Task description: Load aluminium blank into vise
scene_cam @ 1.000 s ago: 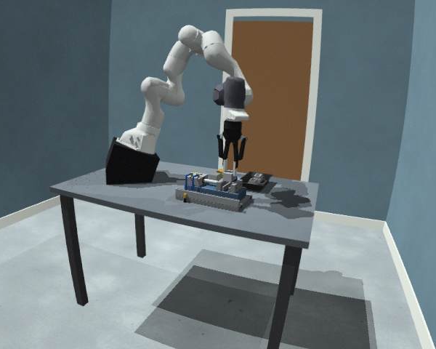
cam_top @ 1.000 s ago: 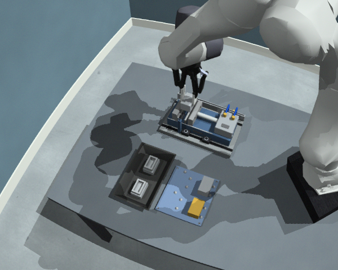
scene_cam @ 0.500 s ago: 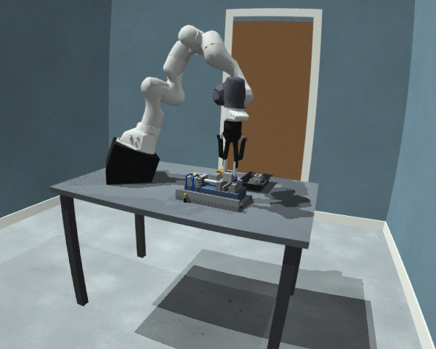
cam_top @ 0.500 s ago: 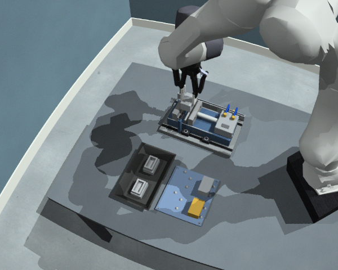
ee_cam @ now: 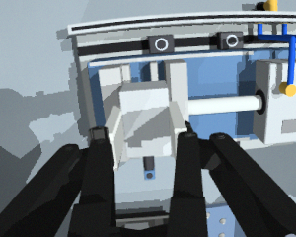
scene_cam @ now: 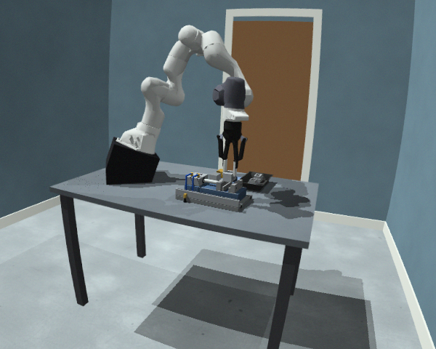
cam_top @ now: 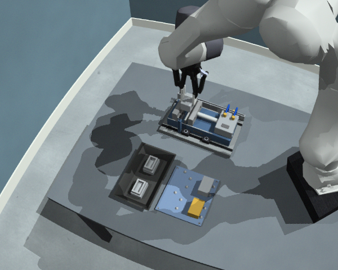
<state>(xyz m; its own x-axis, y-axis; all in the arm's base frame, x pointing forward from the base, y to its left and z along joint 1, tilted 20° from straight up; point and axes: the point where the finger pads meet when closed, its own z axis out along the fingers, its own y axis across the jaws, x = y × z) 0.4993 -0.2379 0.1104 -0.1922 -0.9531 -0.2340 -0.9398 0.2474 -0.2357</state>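
Note:
My gripper (cam_top: 188, 93) (scene_cam: 230, 169) (ee_cam: 146, 118) points straight down over the vise (cam_top: 205, 134) (scene_cam: 211, 193) (ee_cam: 217, 75) and is shut on a plain grey aluminium blank (cam_top: 187, 103) (ee_cam: 146, 111). The blank sits at the vise's opening, between the fixed jaw (cam_top: 175, 112) (ee_cam: 111, 93) and the moving jaw (cam_top: 193, 115); its top stands above the jaws. I cannot tell whether it rests on the low bars. Two finished parts (cam_top: 151, 164) (cam_top: 139, 187) lie pocket up in the dark outfeed tray (cam_top: 130, 162) (scene_cam: 248, 175).
The blue infeed plate (cam_top: 172, 200) holds one aluminium blank (cam_top: 205, 185) and one brass blank (cam_top: 196, 207), with small pins around them. The vise's hose block (cam_top: 226, 124) (ee_cam: 280, 109) has blue hoses. The robot's base (cam_top: 311, 185) stands at the right.

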